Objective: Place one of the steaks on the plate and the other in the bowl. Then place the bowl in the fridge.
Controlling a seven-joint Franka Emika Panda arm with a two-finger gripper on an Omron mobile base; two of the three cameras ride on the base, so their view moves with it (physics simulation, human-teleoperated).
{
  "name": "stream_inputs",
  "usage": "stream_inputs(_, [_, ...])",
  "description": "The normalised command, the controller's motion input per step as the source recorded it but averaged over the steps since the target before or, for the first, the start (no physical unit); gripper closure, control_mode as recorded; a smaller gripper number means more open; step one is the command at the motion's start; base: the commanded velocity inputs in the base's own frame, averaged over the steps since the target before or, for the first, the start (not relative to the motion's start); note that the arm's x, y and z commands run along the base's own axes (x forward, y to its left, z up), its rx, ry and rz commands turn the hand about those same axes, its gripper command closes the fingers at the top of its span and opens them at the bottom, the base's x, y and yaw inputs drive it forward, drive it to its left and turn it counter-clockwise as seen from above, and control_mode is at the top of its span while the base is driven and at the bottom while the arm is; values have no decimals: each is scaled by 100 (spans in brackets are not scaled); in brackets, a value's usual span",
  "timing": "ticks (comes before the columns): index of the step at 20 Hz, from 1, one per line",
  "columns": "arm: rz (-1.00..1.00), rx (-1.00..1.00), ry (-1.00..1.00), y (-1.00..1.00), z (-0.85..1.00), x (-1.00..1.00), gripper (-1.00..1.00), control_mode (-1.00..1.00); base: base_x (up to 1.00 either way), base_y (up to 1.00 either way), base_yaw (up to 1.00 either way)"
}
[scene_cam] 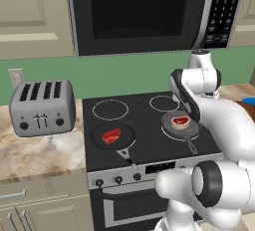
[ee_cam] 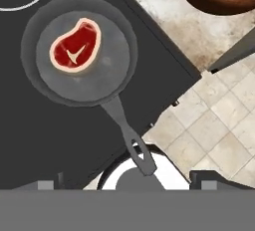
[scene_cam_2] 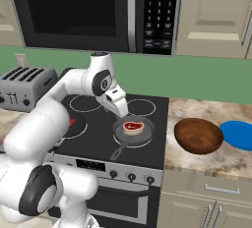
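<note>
1. While the gripper [scene_cam_2: 121,115] hangs above the stove [scene_cam_2: 147,153], its fingers stand wide apart and hold nothing, so the first pick looks to be the step in hand.
2. Just below and ahead of the fingers, the fat-rimmed steak [ee_cam: 75,50] lies in a grey pan [ee_cam: 112,70].
3. Next, I judge, comes a descent centred on that steak.
4. Farther off to one side, the bowl [scene_cam_2: 198,135] and blue plate [scene_cam_2: 239,134] wait on the counter [scene_cam_2: 221,160].
5. Farthest on the other side, the red steak [scene_cam: 111,135] lies in a black pan [scene_cam: 127,134].
</note>
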Motion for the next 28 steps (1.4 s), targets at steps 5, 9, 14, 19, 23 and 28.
stream_inputs(5, [-25,-1,8,-42,-19,15,-100,-100,0,0,0])
stream_inputs(9, [-13,0,2,-33,-36,31,-100,-100,0,0,0])
stream_inputs(14, [-1,0,0,-17,-33,28,-100,-100,0,0,0])
stream_inputs(19, [0,0,0,-13,-29,26,-100,-100,0,0,0])
stream_inputs(23, [0,0,0,-12,-29,31,-100,-100,0,0,0])
stream_inputs(28, [0,0,0,-1,-20,27,-100,-100,0,0,0])
